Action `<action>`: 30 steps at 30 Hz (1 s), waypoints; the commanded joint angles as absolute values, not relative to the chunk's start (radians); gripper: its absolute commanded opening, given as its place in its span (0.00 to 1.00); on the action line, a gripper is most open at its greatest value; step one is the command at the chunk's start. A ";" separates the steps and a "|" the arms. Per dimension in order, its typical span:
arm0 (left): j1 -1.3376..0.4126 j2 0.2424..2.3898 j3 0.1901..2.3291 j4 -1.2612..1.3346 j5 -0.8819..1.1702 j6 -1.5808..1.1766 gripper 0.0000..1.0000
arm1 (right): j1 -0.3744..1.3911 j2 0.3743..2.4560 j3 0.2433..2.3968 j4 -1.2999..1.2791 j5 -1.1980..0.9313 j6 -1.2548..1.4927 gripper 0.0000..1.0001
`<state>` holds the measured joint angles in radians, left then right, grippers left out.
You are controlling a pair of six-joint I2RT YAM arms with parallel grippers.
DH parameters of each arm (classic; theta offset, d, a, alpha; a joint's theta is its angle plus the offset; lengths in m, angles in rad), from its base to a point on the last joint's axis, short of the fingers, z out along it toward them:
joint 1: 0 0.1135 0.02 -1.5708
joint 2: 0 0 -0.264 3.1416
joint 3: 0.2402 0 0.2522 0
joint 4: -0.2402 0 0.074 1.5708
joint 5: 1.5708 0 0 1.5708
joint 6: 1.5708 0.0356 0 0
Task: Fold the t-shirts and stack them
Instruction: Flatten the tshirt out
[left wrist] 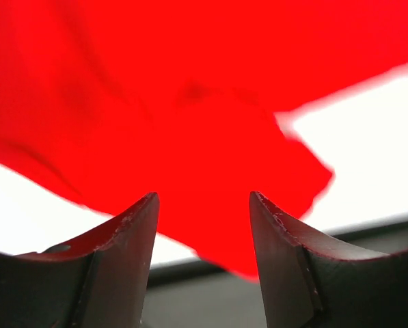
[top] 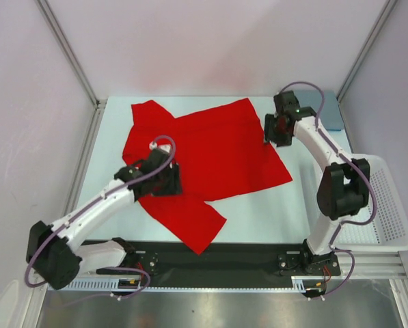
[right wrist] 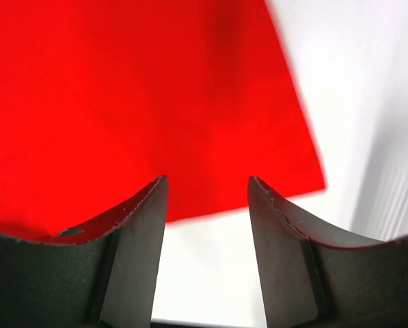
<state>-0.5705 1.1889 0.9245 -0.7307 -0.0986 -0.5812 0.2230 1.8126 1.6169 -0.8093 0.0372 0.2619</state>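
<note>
– Red t-shirt (top: 217, 150): where is it lying relative to the two hands?

– It is lying spread on the table (top: 258, 212) between them. The left gripper (left wrist: 204, 198) is hanging over the shirt's near left part, and the cloth is filling the view ahead of its fingertips, with one loose corner lying just beyond them.

– What is the left gripper holding?

– Nothing. Its two dark fingers are standing well apart with a clear gap between them. They are not touching the cloth.

– And the right gripper (right wrist: 207, 181)?

– It is likewise standing parted and empty. It is hovering at the shirt's far right edge. The hem is running just ahead of its fingertips, a corner of the cloth is ending slightly to their right, and bare table is showing beneath the fingers.

– Where is the second shirt?

– The slate-blue t-shirt (top: 335, 117) is lying just behind the right gripper on its outer side, apart from the red one. A white mesh basket (top: 388, 212) is sitting outward of the right arm, nearer its base.
</note>
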 commanded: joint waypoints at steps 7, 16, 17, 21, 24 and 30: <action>-0.934 0.945 0.659 -0.808 -0.183 -1.110 0.58 | 0.314 1.508 1.241 -0.735 0.015 0.267 0.56; -0.965 0.969 0.562 -0.819 -0.229 -1.310 0.56 | 0.311 1.402 1.106 -0.746 0.068 0.253 0.56; -0.965 0.974 0.554 -0.799 -0.224 -1.333 0.54 | 0.308 1.398 1.101 -0.746 0.066 0.255 0.56; -0.965 1.005 0.543 -0.796 -0.224 -1.387 0.44 | 0.305 1.396 1.100 -0.752 0.072 0.244 0.56; -0.966 1.026 0.545 -0.810 -0.251 -1.417 0.47 | 0.298 1.394 1.100 -0.752 0.072 0.241 0.57; -0.965 1.129 0.574 -0.793 -0.238 -1.427 0.49 | 0.285 1.399 1.088 -0.749 0.075 0.226 0.56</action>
<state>-0.9573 1.0897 0.5442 -0.8032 -0.2260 -1.3827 0.2955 1.4273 1.0962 -0.7708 0.0517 0.2481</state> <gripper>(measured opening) 0.487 0.562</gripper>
